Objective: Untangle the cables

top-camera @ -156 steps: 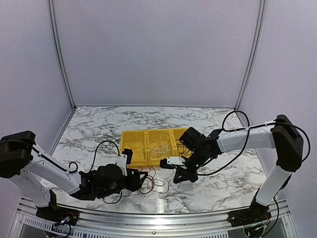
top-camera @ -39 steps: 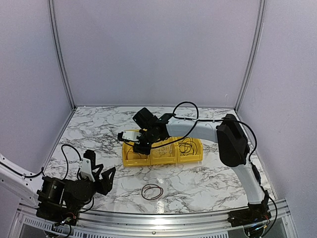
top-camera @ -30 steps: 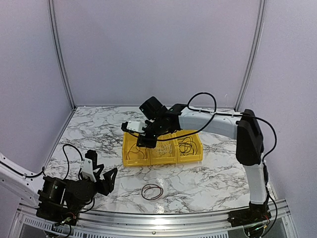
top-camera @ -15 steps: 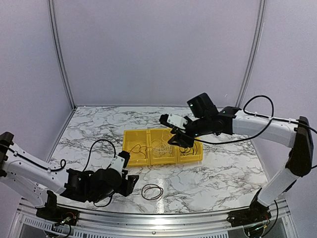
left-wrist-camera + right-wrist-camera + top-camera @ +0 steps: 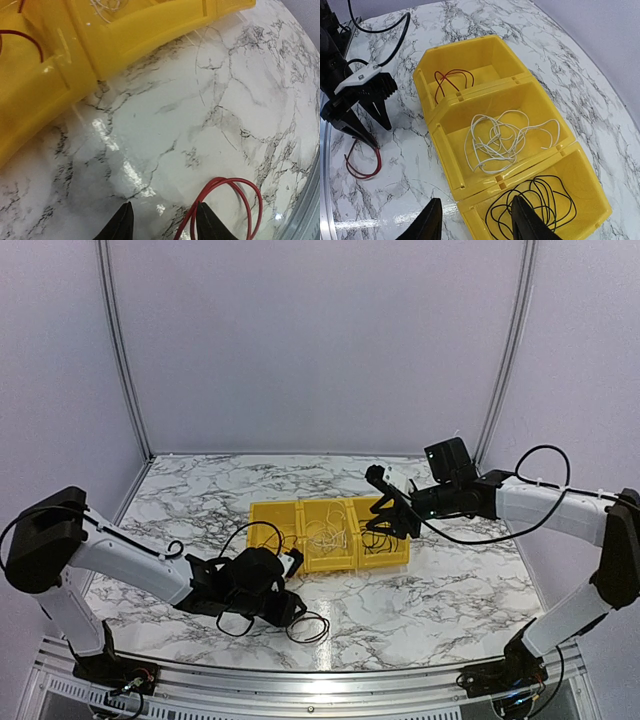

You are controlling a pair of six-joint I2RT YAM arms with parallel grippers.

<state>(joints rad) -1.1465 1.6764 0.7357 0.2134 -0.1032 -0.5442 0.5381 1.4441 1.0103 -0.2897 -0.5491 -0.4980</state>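
A loose red cable loop [image 5: 308,626] [image 5: 227,200] [image 5: 362,164] lies on the marble near the front edge. My left gripper [image 5: 290,607] [image 5: 164,226] [image 5: 362,107] is low at its left end and open, with the red strands running just inside its right fingertip [image 5: 207,225]. The yellow bin [image 5: 262,512] [image 5: 439,117] has three compartments, holding a red cable [image 5: 452,77], white cables [image 5: 505,140] and black cables [image 5: 535,205]. My right gripper [image 5: 383,522] [image 5: 476,222] hovers open over the bin's right end, holding nothing.
The bin's yellow wall [image 5: 75,60] lies just beyond the left gripper. The table's metal front rail [image 5: 300,680] runs just in front of the red loop. Grey-veined marble [image 5: 460,580] surrounds the bin.
The left arm has reached right to the red loop and its jaws have narrowed. The right arm has swung right, from over the bin's middle to its right end.
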